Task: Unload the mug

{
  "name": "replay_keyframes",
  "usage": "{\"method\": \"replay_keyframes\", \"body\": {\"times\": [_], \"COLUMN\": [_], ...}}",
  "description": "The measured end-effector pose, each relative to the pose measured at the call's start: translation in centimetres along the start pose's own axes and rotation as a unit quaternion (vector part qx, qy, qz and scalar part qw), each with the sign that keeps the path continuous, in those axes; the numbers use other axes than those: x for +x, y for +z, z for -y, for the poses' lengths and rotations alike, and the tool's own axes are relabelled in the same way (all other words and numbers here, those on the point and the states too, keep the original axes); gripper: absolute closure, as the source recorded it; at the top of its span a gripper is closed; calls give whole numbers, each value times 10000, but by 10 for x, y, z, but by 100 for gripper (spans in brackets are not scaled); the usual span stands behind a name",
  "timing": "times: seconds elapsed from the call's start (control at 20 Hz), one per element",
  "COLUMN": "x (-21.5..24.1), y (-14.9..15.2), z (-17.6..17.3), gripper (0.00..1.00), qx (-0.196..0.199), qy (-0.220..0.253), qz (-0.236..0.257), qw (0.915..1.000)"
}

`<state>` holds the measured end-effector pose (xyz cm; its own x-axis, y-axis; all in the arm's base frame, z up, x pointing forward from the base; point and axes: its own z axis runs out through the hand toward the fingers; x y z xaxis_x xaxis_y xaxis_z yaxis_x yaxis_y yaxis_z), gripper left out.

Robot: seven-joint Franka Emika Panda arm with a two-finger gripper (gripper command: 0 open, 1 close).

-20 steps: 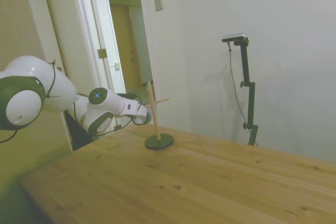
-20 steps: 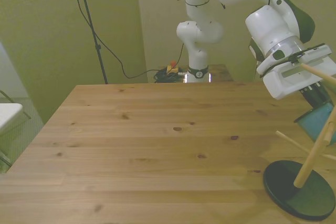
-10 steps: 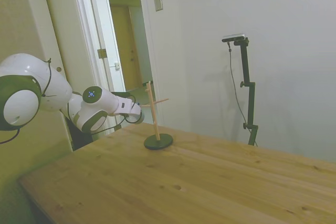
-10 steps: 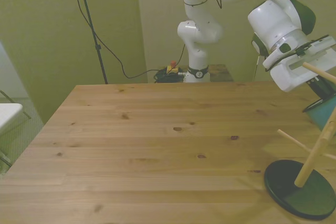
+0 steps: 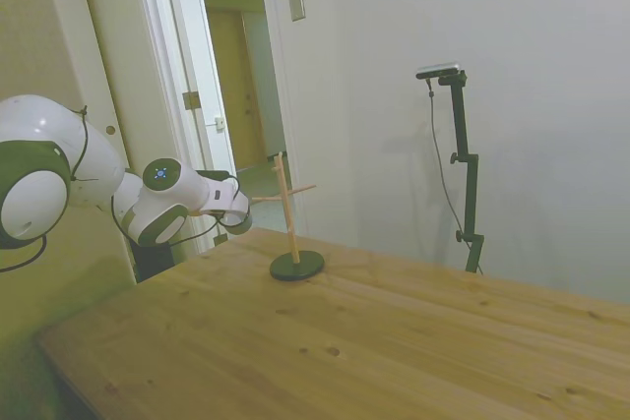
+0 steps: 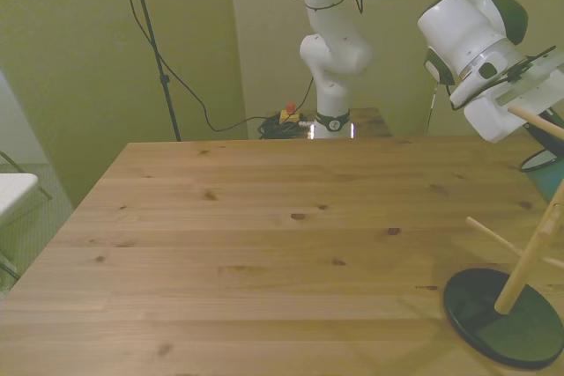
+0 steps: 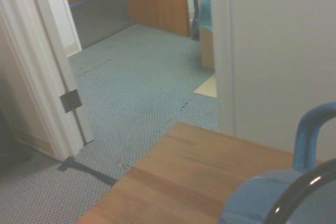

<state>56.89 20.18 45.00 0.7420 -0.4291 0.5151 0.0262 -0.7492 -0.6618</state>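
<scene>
The jaws are closed and hold the teal mug. The gripper (image 6: 539,129) sits at the front view's right edge, past the wooden peg stand (image 6: 520,266). The teal mug (image 6: 548,172) hangs just below the gripper, clear of the pegs, above the wooden table (image 6: 264,244). In the wrist view, the mug (image 7: 283,192) shows its handle close up.

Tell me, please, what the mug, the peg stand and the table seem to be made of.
The mug: probably glazed ceramic, since its blue wall and dark rim shine. The peg stand: pale bare wood pegs on a dark round base, matte, material unclear. The table: light wooden planks with visible grain and knots, slight sheen.
</scene>
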Motion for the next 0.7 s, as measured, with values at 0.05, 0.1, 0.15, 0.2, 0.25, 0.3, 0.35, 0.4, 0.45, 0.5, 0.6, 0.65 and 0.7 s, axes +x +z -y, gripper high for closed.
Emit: {"method": "replay_keyframes", "body": {"times": [0.05,0.1,0.15,0.2,0.25,0.3,0.35,0.4,0.45,0.5,0.6,0.65,0.7], "x": [-3,-7,-10,-9,-4,4,13,22,30,36,42,43,45], "y": [1,3,3,2,-2,-7,-13,-21,-29,-36,-49,-55,-59], "z": [2,5,6,5,1,-7,-18,-30,-43,-55,-75,-85,-95], "gripper": [100,100,100,100,100,100,100,100,100,100,100,100,100], "qx": [12,13,6,-15,-81,-178,-323,-484,-652,-805,-1098,-1284,-1467], "qy": [-12,-11,-1,39,113,233,403,594,812,1013,1411,1581,1728], "qz": [174,416,693,917,1067,1131,1173,1196,1227,1260,1284,1274,1254], "qw": [9998,9991,9976,9958,9942,9932,9918,9899,9870,9836,9755,9707,9658]}}
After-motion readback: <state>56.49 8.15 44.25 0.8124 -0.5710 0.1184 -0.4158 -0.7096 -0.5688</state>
